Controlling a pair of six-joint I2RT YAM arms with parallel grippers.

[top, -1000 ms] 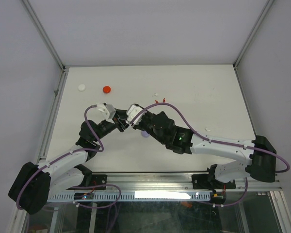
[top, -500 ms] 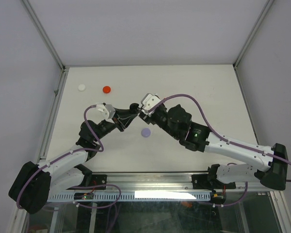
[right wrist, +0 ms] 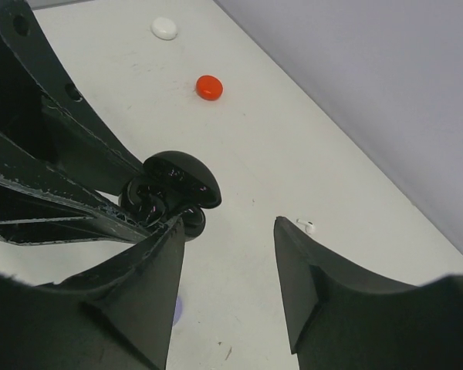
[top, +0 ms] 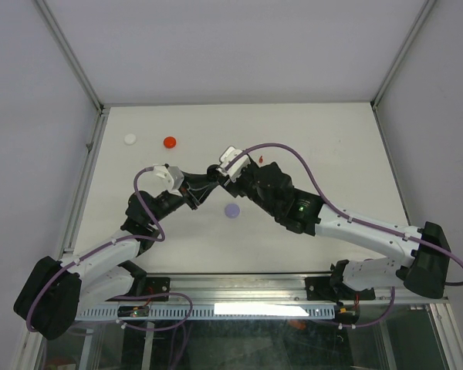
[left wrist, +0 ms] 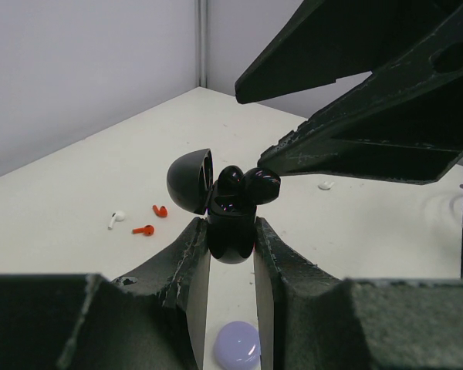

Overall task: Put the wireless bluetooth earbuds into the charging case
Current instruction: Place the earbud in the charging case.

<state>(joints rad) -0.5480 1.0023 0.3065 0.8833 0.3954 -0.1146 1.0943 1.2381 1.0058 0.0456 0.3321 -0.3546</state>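
My left gripper is shut on a black charging case, holding it above the table with its lid swung open. One black earbud sits in the case. A second black earbud rests at the case's rim, against the left fingertip of my right gripper. That gripper is open, with only table between its jaws. Two red earbuds and a white earbud lie on the table beyond.
A lavender case lies shut under the grippers. A red case and a white case sit at the far left. The table is walled on three sides.
My right gripper's jaws have spread wider. The right arm shifted a little to the right, staying close to the case. The left arm and the case have held still.
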